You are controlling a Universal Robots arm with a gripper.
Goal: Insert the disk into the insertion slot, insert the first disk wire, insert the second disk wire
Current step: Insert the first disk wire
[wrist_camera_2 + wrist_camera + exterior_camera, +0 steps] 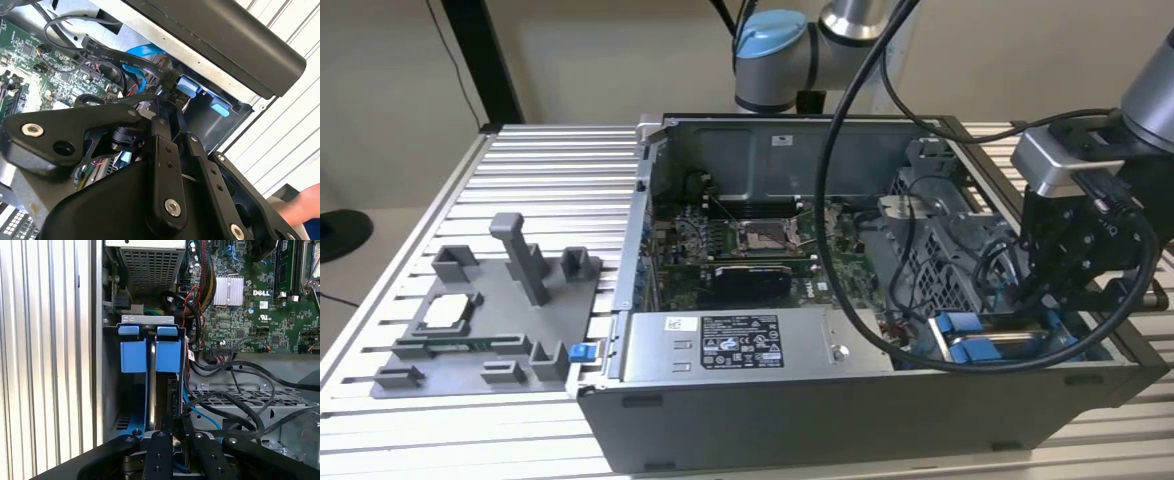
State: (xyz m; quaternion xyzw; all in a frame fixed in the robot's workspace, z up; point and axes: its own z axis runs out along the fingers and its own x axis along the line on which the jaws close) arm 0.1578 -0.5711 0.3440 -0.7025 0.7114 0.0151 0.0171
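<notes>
The insertion slot is the grey bay in the case corner, with two bright blue latch tabs at its end. The disk stands edge-on inside it, a thin grey strip between the blue frames. In the exterior view my gripper hangs over the bay at the case's right end. In the second wrist view my gripper has its fingers close together, shut on the plug of a black disk wire just behind the blue tabs. A blue disk wire curves nearby.
The grey labelled power-supply box lies along the case's front. The ribbed drive cage and a tangle of black cables crowd the bay. A grey fixture plate rests on the slatted table. A hand shows beside the case.
</notes>
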